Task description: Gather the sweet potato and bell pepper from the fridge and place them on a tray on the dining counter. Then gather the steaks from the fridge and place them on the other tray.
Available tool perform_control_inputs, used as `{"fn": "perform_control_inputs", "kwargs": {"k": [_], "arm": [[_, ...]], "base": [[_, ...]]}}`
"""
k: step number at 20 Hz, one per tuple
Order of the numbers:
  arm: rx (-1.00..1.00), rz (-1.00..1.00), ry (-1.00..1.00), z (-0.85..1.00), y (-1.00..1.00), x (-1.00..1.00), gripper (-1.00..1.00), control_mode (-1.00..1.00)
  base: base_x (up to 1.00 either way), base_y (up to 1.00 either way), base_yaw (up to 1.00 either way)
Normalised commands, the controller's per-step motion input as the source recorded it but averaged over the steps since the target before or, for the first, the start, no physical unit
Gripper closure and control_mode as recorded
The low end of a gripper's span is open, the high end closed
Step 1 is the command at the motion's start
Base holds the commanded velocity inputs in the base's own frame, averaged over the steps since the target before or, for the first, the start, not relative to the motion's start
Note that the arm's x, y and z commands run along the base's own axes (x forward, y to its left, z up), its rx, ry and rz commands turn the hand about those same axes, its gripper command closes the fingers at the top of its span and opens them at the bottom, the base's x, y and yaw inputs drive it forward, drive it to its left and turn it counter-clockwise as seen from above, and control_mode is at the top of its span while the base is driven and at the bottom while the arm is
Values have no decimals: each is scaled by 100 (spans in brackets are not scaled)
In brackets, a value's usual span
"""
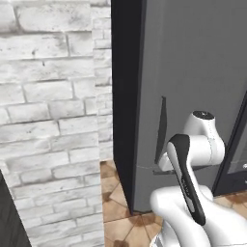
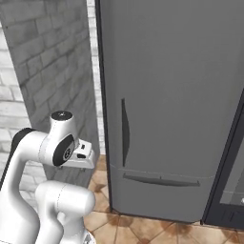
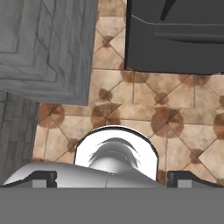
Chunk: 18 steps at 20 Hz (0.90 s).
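The fridge [image 2: 181,95] is closed; the gripper [image 3: 112,177], jaws spread and empty, could miss its handle [image 2: 125,131].

The fridge [image 2: 176,95] stands upright on the floor [image 3: 144,113], its door shut. A brick wall [image 1: 53,111] stands just to its left and comes further forward than the fridge front. The long handle [image 2: 125,132] runs upright near the door's left edge, and a second handle [image 2: 161,180] lies level across the drawer front below it. Another appliance [image 2: 228,190] stands touching the fridge's right side. The arm [image 1: 190,178] rises before the fridge, low, near the handle's foot. In the hand view the gripper [image 3: 112,178] points down at the floor, with the fridge's base [image 3: 175,37] ahead and the wall's corner [image 3: 48,48] to one side.
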Motion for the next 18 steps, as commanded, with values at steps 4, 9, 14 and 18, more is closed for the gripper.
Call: {"fn": "perform_control_inputs", "kwargs": {"k": [4,9,14,18], "arm": [[0,0,0,0,0,0,-100,100],[0,0,0,0,0,0,-100,100],[0,-2,0,0,0,5,-100,-100],[1,0,-6,0,-16,22,-100,-100]], "base": [[0,37,-10],[0,39,-11],[0,7,-4],[0,0,0]]}}
